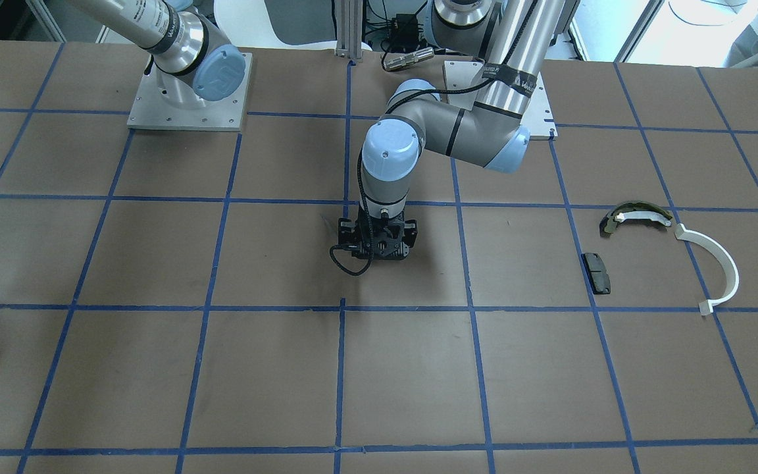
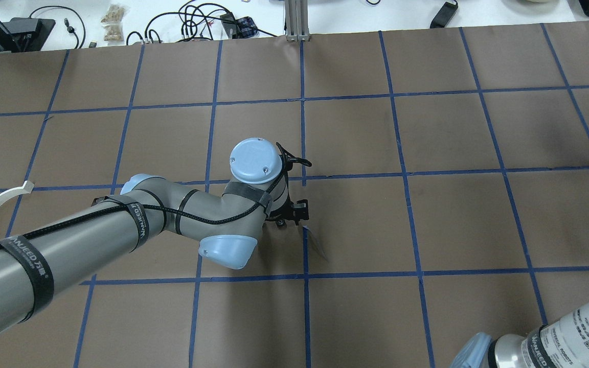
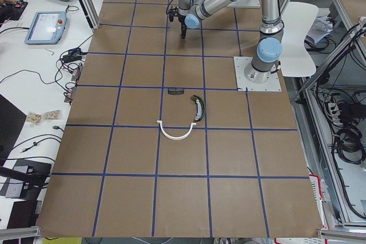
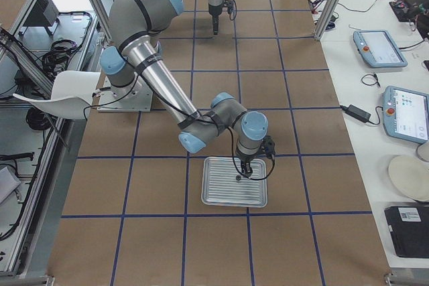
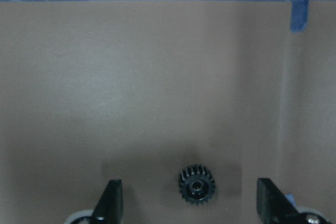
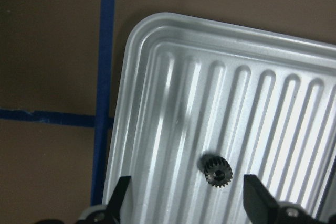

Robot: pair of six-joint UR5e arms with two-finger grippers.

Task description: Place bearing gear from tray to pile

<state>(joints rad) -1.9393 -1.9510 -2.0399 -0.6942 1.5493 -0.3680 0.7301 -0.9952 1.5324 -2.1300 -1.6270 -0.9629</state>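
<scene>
A small black gear [image 6: 218, 170] lies on the ribbed silver tray [image 6: 173, 77]. My right gripper [image 6: 189, 198] is open just above it, a finger on each side; it also shows in the exterior right view [image 4: 240, 177]. A second small black gear [image 5: 197, 184] lies on the brown table between the open fingers of my left gripper [image 5: 190, 198], at mid-table [image 1: 379, 247]. The pile lies far off on my left: a white arc [image 1: 721, 263], an olive brake shoe [image 1: 635, 214] and a black pad [image 1: 597, 272].
The table is brown paper with a blue tape grid [image 1: 343, 306]. The tray [image 4: 234, 181] lies at my right end of the table. Tablets and cables [image 4: 379, 45] lie on the white bench beyond the far edge. The arm bases [image 1: 188, 99] stand at the robot's edge.
</scene>
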